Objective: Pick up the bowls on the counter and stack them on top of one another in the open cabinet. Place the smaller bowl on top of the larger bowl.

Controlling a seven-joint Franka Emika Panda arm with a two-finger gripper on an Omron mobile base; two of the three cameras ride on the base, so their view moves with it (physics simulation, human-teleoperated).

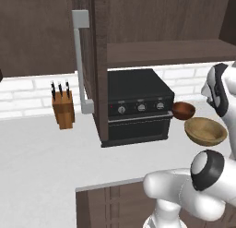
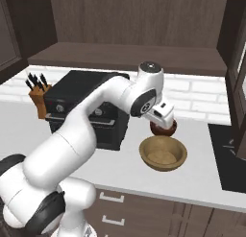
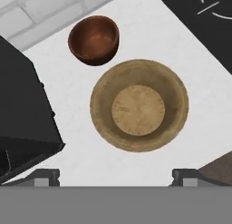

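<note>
The larger bowl (image 3: pixel 139 111), wide and light tan, stands on the counter (image 3: pixel 72 100) directly below my hand. The smaller bowl (image 3: pixel 94 39), dark reddish-brown, stands just beyond it, close to the tiled wall. My gripper (image 3: pixel 115 177) hovers above both, open, its fingertips (image 3: pixel 45 175) far apart with nothing between them. From the right base view my hand (image 2: pixel 161 115) hangs over the smaller bowl (image 2: pixel 163 130) and partly hides it, with the larger bowl (image 2: pixel 163 153) in front. Both the larger bowl (image 1: pixel 206 131) and the smaller bowl (image 1: pixel 184 110) sit under the open cabinet's shelf (image 1: pixel 170 51).
A black oven (image 1: pixel 136 107) stands on the counter left of the bowls. A knife block (image 1: pixel 63 109) sits further left. The cabinet door with its grey bar handle (image 1: pixel 79 61) hangs open above the oven. A black cooktop (image 2: pixel 228 154) lies to the right of the bowls.
</note>
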